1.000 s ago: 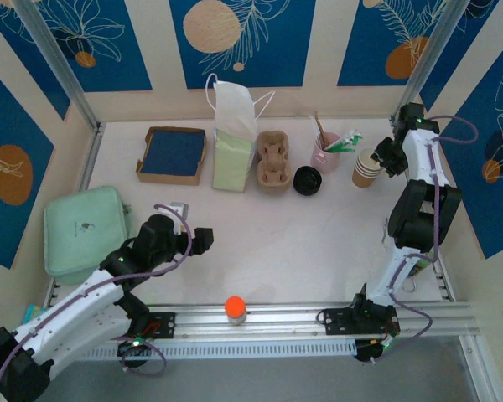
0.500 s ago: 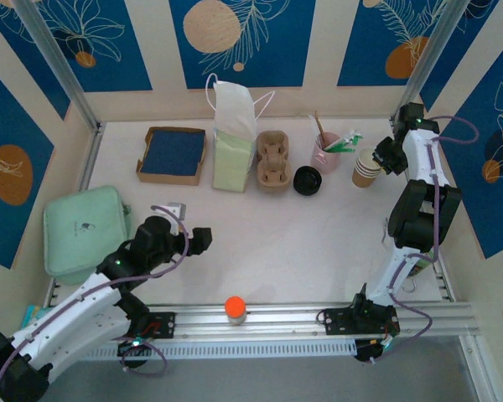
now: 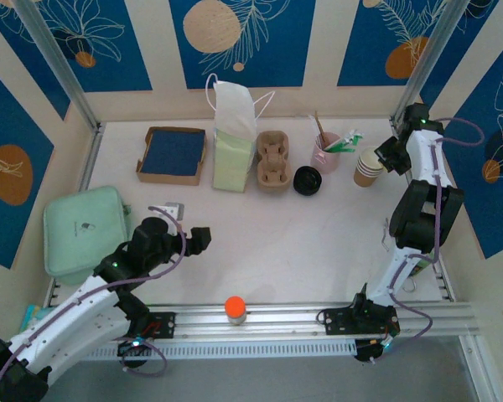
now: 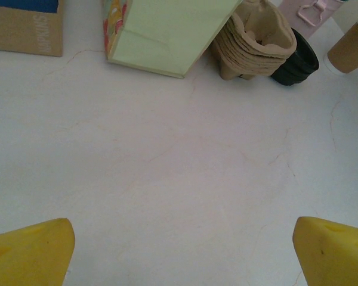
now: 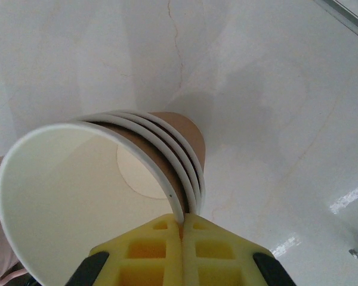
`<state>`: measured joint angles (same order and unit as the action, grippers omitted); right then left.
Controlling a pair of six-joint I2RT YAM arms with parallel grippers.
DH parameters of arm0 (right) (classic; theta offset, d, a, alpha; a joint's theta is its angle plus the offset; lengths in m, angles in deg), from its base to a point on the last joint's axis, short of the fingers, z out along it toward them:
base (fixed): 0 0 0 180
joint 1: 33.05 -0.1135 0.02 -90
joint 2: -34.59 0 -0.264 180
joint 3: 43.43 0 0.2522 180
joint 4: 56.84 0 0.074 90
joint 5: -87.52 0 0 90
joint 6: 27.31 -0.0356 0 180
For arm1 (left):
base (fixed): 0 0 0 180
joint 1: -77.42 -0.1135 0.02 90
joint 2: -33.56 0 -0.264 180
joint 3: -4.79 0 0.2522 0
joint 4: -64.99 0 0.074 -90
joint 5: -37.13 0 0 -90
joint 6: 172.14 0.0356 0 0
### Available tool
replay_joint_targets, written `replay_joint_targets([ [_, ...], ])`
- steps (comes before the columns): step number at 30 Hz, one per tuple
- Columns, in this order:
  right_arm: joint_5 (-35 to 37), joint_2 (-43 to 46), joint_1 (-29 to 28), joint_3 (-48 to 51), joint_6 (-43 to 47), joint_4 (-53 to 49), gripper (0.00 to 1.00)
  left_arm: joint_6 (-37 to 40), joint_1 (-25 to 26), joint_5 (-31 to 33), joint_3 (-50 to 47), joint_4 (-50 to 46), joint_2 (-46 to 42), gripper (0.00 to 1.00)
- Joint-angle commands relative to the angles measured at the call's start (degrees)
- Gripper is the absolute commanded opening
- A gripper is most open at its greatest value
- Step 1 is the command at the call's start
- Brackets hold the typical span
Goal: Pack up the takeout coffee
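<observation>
Over the last second my right tool has drawn its jaws together on the stack of paper cups, while my left arm has only drifted slightly toward its base. The right tool is now fully pinched on the side of the stack nearest it, and the rolled rims run straight into the seam between its fingers. I cannot tell whether it has the top cup alone or several walls.

The stack stands on its base at the far right of the worktop, mouth up and long axis vertical, just right of the pink cup of stirrers. My left tool hangs wide open and empty, well apart over the near left, so the pull is my right arm's, and I judge it should go straight up along that axis.

The cups are brown outside and white inside, with white rims nested tightly.
</observation>
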<state>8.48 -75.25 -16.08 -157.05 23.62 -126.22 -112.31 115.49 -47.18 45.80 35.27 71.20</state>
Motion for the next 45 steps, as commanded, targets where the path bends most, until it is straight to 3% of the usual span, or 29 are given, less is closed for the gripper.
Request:
replay_joint_targets([
  [1, -1.62, 3.52, 0.67, 0.44, -1.23, 0.48, 0.00, -0.33, 0.60, 0.72, 0.04, -1.35, -0.67, 0.94],
  [11, -3.14, 7.28, 1.12, 1.61, -1.40, 2.00, 0.00, -0.38, 0.59, 0.19, 0.59, -2.99, -0.80, 0.94],
  [22, 2.25, 16.15, -0.96, 2.12, -0.19, 2.05, 0.00, -0.14, 0.52, -0.59, 1.93, -4.07, -0.82, 0.94],
  [30, 1.32, 22.57, -3.17, 3.64, 2.25, 1.82, 0.00, -0.23, 0.64, -1.64, 2.08, -3.81, -0.82, 0.93],
  [39, 5.79, 31.28, -13.63, 7.57, 6.88, -1.92, 0.00, -0.40, 1.25, -2.18, 1.85, -3.40, -0.49, 0.93],
  [45, 4.58, 34.03, -21.45, 10.57, 8.52, -4.37, 0.00, -0.52, 1.82, -2.57, 1.67, -1.74, 1.33, 0.93],
])
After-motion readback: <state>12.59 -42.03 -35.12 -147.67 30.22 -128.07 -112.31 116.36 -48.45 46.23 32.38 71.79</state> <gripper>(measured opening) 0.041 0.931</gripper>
